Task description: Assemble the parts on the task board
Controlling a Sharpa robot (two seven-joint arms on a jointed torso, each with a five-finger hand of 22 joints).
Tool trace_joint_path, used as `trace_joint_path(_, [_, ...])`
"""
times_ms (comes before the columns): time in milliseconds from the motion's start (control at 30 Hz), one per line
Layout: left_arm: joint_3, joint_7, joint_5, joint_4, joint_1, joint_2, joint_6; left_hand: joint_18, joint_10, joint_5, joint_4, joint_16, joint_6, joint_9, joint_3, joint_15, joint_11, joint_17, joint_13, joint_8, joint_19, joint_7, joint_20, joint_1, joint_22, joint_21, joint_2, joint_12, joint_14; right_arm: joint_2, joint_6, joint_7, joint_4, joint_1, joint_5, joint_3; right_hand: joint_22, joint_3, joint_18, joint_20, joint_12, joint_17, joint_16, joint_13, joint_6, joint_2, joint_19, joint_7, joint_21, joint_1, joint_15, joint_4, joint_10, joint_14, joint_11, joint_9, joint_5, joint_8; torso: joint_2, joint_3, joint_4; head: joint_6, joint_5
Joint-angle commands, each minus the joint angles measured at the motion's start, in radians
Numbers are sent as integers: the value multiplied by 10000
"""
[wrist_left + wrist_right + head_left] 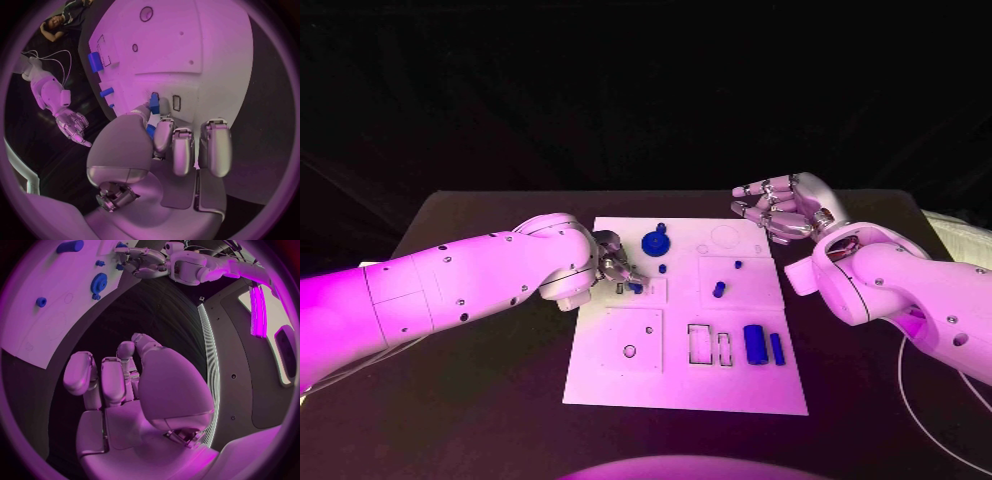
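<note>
Task board without legible writing; left robot hand pinching blue part, right robot hand empty, fingers loosely spread.

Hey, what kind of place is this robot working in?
Probably a robotics lab or test bench: a white task board with cut-out slots and small blue parts lies on a black table against a dark backdrop, lit in coloured light.

You see the task board frame centre; gear upper on it; two bars lower right.
</note>
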State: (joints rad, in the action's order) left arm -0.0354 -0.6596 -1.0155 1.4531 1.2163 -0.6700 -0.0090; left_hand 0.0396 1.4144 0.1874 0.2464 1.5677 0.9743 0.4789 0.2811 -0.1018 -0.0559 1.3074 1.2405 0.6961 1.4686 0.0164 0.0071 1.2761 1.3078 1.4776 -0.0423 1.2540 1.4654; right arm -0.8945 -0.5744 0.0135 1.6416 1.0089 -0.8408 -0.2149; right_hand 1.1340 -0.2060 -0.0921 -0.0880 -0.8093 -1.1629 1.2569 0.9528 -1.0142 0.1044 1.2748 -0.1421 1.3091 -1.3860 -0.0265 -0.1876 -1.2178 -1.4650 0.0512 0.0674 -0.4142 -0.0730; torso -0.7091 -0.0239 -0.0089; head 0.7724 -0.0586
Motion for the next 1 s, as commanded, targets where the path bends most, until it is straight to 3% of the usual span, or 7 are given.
trace_joint_path(33, [-22,20,211,0,-23,-15,12,-103,-59,17,-871,31,-116,-19,1459,-24,26,2634,-70,17,507,-27,-26,214,1685,-75,-177,-71,1054,14,122,57,-5,-20,-37,3,-12,-70,-72,-11,24,-2,-50,-8,76,15,-44,-27,-48,98,52,-3,41,-199,12,6,6,0,-4,1,5,5,-6])
trace_joint_path(100, [-22,23,262,9,-24,-25,10,-100,-43,-24,-986,31,-127,-11,2417,-1,35,2634,-102,136,507,8,7,-164,1689,-88,-563,-88,1054,15,125,57,-7,-25,-37,4,-12,-70,-72,-11,24,-2,-50,-8,76,15,-44,-27,-48,98,52,-3,41,-199,12,6,6,0,-7,1,7,-3,-5])
trace_joint_path(367, [-23,61,331,68,-25,-71,-70,-92,-50,-52,-1187,31,-164,3,2906,5,41,2634,-147,234,491,-15,20,-378,1665,-130,-788,-121,1054,17,139,60,-13,-44,-31,6,-9,-79,-71,-11,16,-3,-51,-6,74,5,-42,-28,-48,99,52,-5,39,-200,13,7,-3,-2,-3,0,-2,4,-8])
trace_joint_path(600, [-25,337,302,288,-36,-197,-801,-100,-59,-57,-1286,31,-173,8,3075,8,43,2634,-181,268,505,-8,22,-363,1693,-104,-791,-150,1054,15,144,76,-20,-57,-4,7,-5,-81,-70,-11,23,-12,-44,-13,73,2,-38,-29,-45,102,52,-8,42,-202,14,7,-5,-3,1,-7,16,33,-22])
trace_joint_path(1000, [-39,1234,29,835,-133,-568,-2852,-122,-32,-177,-1355,31,-180,16,3171,13,50,2634,-170,306,548,1,21,-373,1768,-25,-821,-127,1054,-15,144,99,-24,-71,32,8,-12,-84,-71,-13,8,-5,-53,-11,72,-16,-41,-35,-54,147,56,-41,36,-200,21,8,-12,-5,10,-7,18,41,-58])
